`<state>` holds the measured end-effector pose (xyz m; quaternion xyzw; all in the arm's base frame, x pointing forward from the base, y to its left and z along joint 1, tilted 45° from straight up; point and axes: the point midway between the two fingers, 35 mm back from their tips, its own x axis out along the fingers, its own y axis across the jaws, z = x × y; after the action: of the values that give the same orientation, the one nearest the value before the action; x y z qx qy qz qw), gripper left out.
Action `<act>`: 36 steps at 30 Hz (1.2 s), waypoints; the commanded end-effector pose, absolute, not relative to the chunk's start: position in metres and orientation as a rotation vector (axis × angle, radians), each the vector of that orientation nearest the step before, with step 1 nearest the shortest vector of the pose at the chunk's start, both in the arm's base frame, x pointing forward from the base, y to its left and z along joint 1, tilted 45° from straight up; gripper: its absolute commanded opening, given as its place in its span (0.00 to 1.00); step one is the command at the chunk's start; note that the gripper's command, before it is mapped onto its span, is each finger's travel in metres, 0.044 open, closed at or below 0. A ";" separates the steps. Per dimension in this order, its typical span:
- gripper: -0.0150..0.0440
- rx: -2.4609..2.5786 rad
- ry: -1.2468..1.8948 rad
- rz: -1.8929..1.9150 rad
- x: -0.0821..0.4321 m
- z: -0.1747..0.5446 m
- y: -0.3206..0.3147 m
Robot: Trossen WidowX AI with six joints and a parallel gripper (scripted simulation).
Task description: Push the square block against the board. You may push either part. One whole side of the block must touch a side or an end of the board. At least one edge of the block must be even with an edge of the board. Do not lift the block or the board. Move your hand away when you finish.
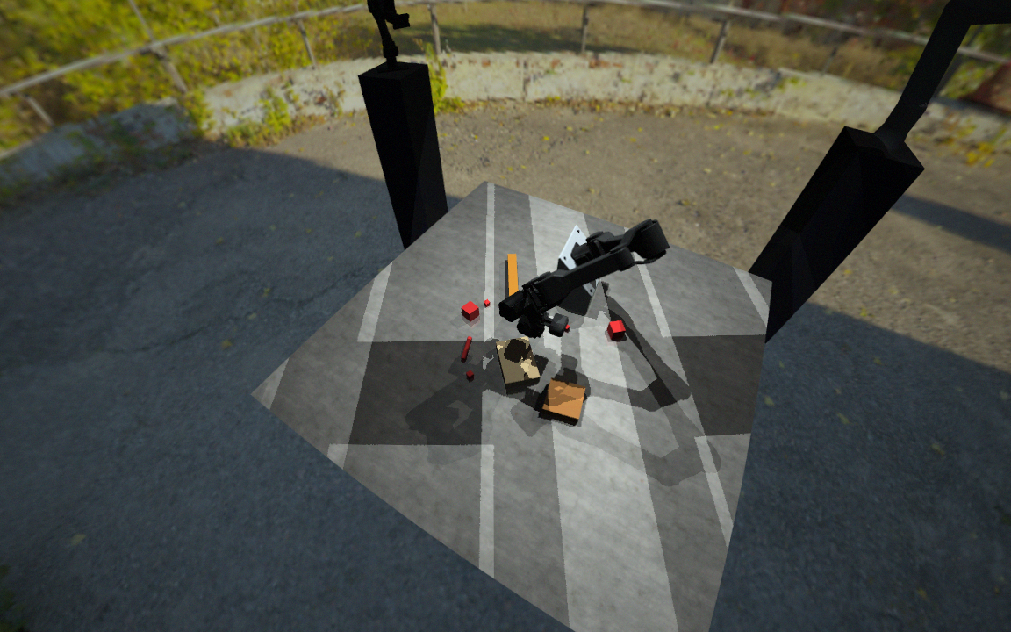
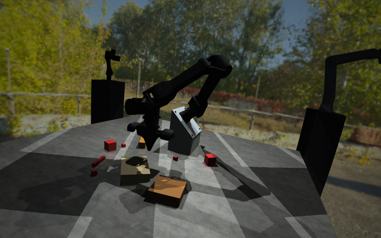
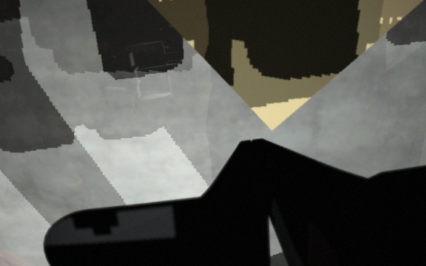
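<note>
The square orange-brown block (image 1: 564, 398) (image 2: 168, 189) lies flat on the table, in front and to the right of the tan board (image 1: 513, 374) (image 2: 126, 170) in the top and exterior views. The block is turned relative to the board, and a small gap shows between their near corners. No whole sides meet. In the wrist view one corner of the board (image 3: 280, 105) points toward the fingertips. My gripper (image 2: 149, 149) (image 3: 251, 151) is shut and empty, pointing down above the table just behind the board's back right corner. Its tips are hard to make out in the top view.
A red cube (image 1: 469, 310) (image 2: 110, 145), a red rod (image 1: 466, 348) (image 2: 98, 161) and small red cubes lie left of the board. Another red cube (image 1: 616, 330) (image 2: 210, 159) stands to the right. An orange bar (image 1: 512, 275) (image 2: 142, 143) lies behind, near the arm's base (image 2: 183, 141).
</note>
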<state>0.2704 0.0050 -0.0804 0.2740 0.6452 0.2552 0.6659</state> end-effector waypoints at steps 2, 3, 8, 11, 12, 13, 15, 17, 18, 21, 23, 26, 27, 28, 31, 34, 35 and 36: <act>0.25 0.478 1.385 0.690 0.267 -0.089 -0.006; 0.25 0.451 1.371 0.712 0.265 -0.091 -0.007; 0.25 0.317 1.297 0.824 0.259 -0.099 -0.015; 0.25 0.237 1.250 0.889 0.255 -0.104 -0.019; 0.25 0.210 1.233 0.910 0.254 -0.106 -0.020; 0.25 0.184 1.216 0.931 0.252 -0.107 -0.022; 0.25 0.135 1.185 0.969 0.250 -0.110 -0.024; 0.25 0.117 1.173 0.982 0.249 -0.111 -0.025; 0.25 0.117 1.173 0.982 0.249 -0.111 -0.025; 0.25 0.117 1.173 0.982 0.249 -0.111 -0.025; 0.25 0.118 1.175 0.982 0.249 -0.112 -0.024; 0.25 0.124 1.184 0.978 0.250 -0.128 -0.009; 0.25 0.124 1.184 0.978 0.250 -0.136 -0.001; 0.25 0.124 1.181 0.980 0.250 -0.142 0.006; 0.25 0.121 1.172 0.985 0.250 -0.150 0.015; 0.25 0.121 1.172 0.985 0.251 -0.150 0.015; 0.25 0.121 1.172 0.985 0.251 -0.150 0.015; 0.25 0.121 1.172 0.985 0.252 -0.150 0.015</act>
<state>0.2500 0.0133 -0.1491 0.0528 0.5323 0.4473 0.7168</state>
